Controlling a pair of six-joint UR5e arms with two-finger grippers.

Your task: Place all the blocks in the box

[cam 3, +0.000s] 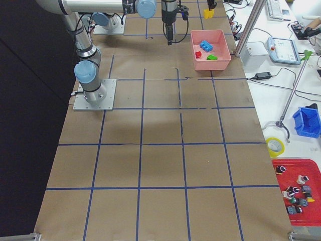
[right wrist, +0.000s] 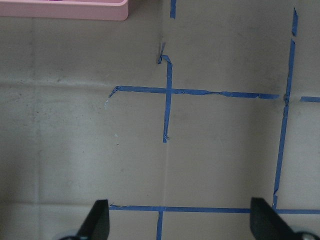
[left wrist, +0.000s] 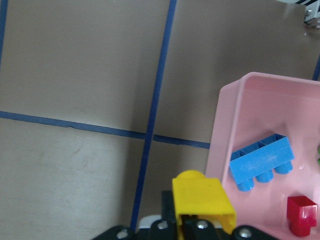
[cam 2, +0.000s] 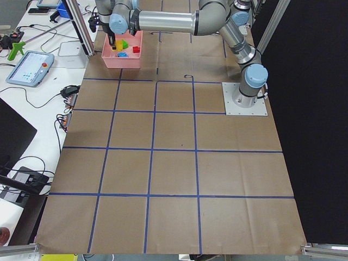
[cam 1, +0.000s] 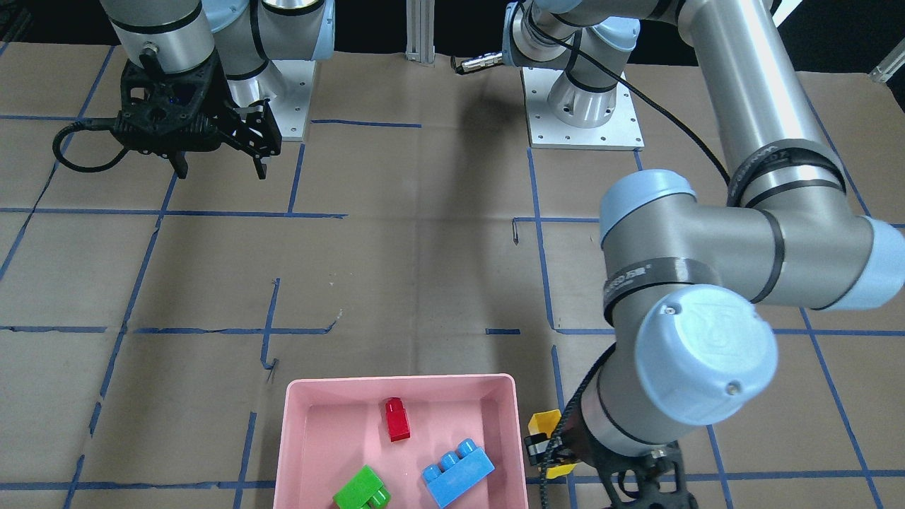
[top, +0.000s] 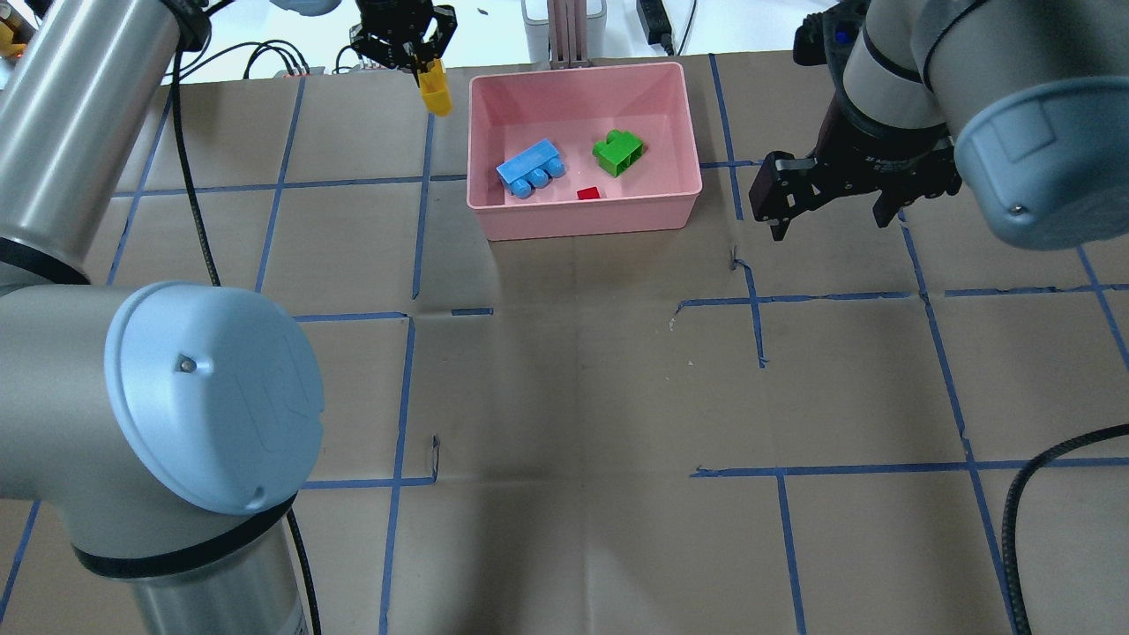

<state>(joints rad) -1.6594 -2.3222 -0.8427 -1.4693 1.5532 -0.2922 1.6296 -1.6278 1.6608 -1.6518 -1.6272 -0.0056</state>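
Observation:
The pink box (top: 582, 225) stands at the table's far side. In it lie the blue three-stud brick (top: 531, 168), the green brick (top: 617, 152) and the small red brick (top: 588, 193). My left gripper (top: 422, 63) is shut on the yellow brick (top: 434, 93) and holds it above the table just outside the box's left wall. The left wrist view shows the yellow brick (left wrist: 202, 202) beside the box rim (left wrist: 227, 130). My right gripper (top: 833, 212) is open and empty, right of the box, above bare paper.
Brown paper with blue tape lines covers the table (top: 564, 397). Cables and small devices (top: 564, 22) lie beyond the far edge behind the box. The left arm's large elbow (top: 203, 406) fills the near left of the overhead view.

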